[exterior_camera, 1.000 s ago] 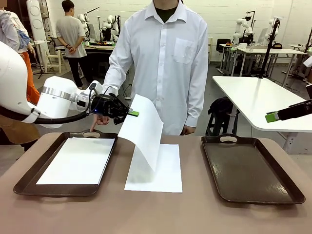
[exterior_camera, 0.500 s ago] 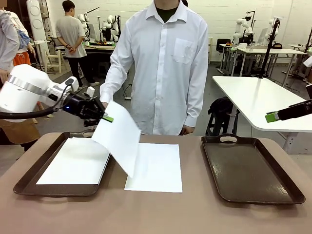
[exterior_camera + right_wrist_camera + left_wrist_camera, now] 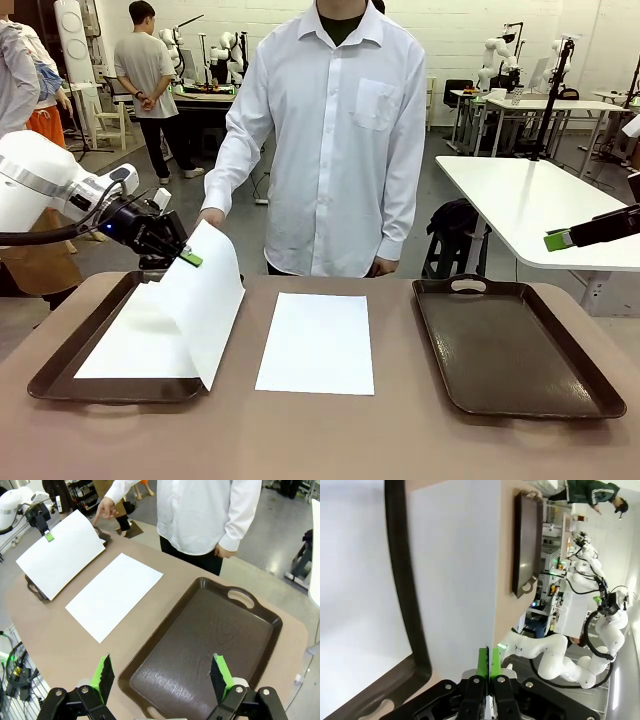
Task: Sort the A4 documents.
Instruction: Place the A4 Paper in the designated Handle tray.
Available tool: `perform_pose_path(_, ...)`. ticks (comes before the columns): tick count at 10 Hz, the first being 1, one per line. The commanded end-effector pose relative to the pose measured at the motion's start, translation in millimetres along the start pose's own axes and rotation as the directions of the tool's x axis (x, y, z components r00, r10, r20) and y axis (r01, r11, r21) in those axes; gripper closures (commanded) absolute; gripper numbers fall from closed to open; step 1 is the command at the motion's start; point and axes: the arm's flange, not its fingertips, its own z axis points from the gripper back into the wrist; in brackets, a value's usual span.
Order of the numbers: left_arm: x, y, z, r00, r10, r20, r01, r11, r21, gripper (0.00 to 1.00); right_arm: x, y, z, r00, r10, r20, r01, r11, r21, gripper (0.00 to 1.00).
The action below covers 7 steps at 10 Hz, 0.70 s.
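Left gripper (image 3: 190,259) pinches sheet (image 3: 207,318) by upper edge; sheet hangs below it, long axis sloping down over left tray (image 3: 52,383) directly beneath. Right gripper (image 3: 161,671) spread, well apart.

L tray (image 3: 58,372) right rim + tray sheet (image 3: 130,345) partly behind held sheet (image 3: 212,310)
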Motion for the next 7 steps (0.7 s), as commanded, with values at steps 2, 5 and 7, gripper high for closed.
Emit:
perform_pose_path(2, 1, 6, 26, 0.999, 0.049, -0.013, -0.048, 0.992, 0.113, 0.99, -1, -2, -2, 1.0, -0.006, 0.005, 0.006, 1.0, 0.016, 0.0)
perform_pose_path(5, 16, 34, 35, 0.976, 0.147, 0.161, -0.193, 0.926, 0.325, 0.99, -1, -2, -2, 1.0, -0.006, 0.005, 0.006, 1.0, 0.016, 0.0)
perform_pose_path(7, 27, 45, 27, 0.978, 0.133, 0.161, -0.183, 0.915, 0.36, 0.99, -1, -2, -2, 1.0, -0.006, 0.005, 0.006, 1.0, 0.016, 0.0)
